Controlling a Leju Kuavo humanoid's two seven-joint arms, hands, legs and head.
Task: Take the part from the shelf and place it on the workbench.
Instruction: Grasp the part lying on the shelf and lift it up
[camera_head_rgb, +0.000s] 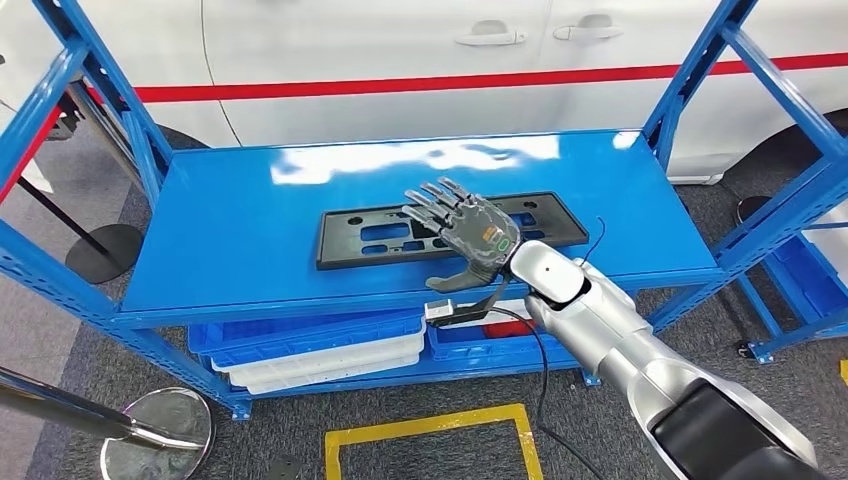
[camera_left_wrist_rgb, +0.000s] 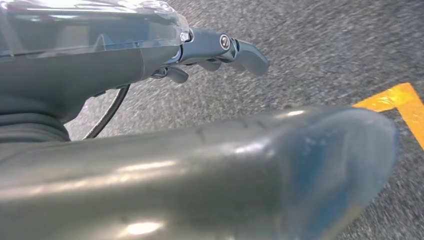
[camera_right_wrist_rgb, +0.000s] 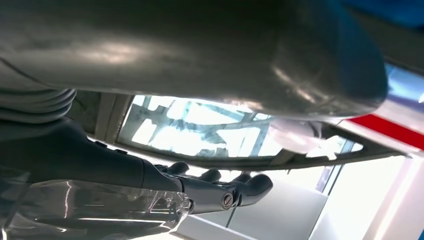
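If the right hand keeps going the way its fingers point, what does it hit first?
Probably the black part itself: the right hand hovers open over its middle, fingers aimed across it toward the shelf's back edge. Height above it is unclear; if it clears, bare blue shelf follows.

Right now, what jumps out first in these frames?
The bright blue shelf fills the head view, with a long black part lying flat on its top level. The right hand is over the part's middle, fingers spread. Behind stands a white car with a red stripe.
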